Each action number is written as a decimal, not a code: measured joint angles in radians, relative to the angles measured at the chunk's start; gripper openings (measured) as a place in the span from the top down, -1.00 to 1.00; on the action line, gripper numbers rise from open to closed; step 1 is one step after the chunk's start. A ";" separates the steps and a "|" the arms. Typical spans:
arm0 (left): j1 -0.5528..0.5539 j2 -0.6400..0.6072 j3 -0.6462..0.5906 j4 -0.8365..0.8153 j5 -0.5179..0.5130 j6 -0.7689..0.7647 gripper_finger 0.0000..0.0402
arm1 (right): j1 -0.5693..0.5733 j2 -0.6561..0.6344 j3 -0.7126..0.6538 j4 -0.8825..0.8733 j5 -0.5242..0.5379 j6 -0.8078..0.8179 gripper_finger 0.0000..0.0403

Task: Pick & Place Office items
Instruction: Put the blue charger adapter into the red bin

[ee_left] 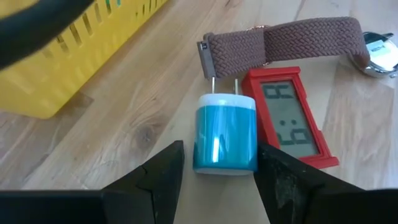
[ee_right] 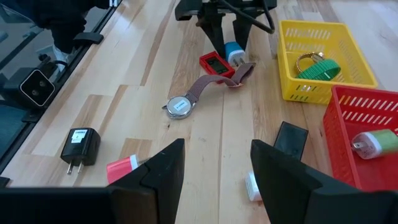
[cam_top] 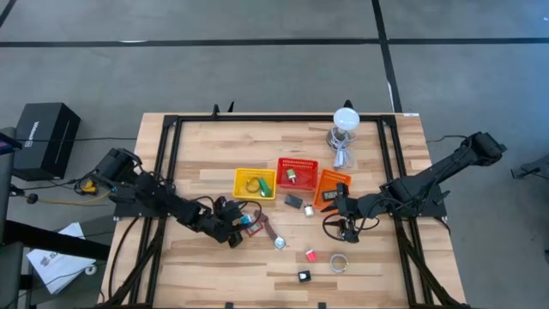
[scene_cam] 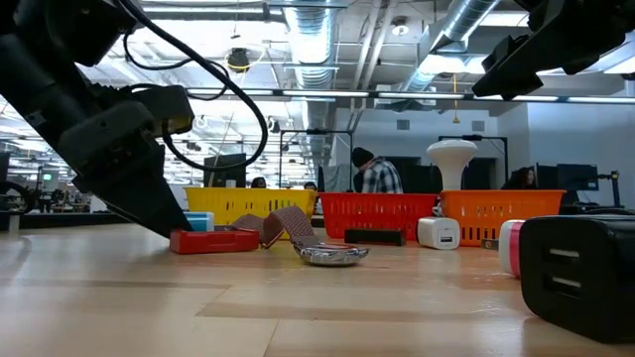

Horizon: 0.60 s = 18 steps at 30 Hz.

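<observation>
Office items are mostly loose on the tabletop, a few already binned, so we're mid-sort.

Left to right:
- Left gripper (ee_left: 217, 171) sits low on the tabletop just in front of the yellow basket (cam_top: 242, 182). Fingers spread, straddling a blue charger plug (ee_left: 225, 134), with a visible gap on the left side only, so nothing held. Plug lies flat, prongs pointing away from the gripper, touching the red digital clock (ee_left: 289, 118) on one side. Brown braided watch strap (ee_left: 280, 40) lies just past the prongs.
- Yellow basket holds a ring and a green item; can't ID them further.
- Red basket (cam_top: 298, 163), middle, has a small green-and-white plug in it.
- Orange basket (cam_top: 334, 178) next along; contents unclear.
- Right gripper (ee_right: 214, 171) hovers just off the orange basket's front corner, jaws apart, empty. A black block (ee_right: 290, 138) lies beside it.
- Toward the tabletop's front edge: black adapter (ee_right: 79, 146), a red-pink item (ee_right: 122, 167), a small ring (cam_top: 339, 263).

Step in hand, my read: left arm is lined up to grasp the blue plug.

Next move calls for: close squarely on the plug's flat sides, lift straight up. Risk is dragging the clock along, since they touch, or snagging the strap with the prongs. Then carry to a basket; which basket, can't tell.
</observation>
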 joint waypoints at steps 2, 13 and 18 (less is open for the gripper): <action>0.000 0.001 0.000 0.003 -0.004 0.001 0.11 | 0.000 0.000 0.000 0.000 0.000 0.000 0.13; 0.001 0.003 -0.001 0.025 -0.005 0.031 0.33 | 0.000 0.000 0.000 -0.001 0.000 0.000 0.13; 0.001 0.003 -0.001 0.138 -0.016 0.085 0.32 | 0.000 0.000 0.000 -0.001 0.000 0.000 0.13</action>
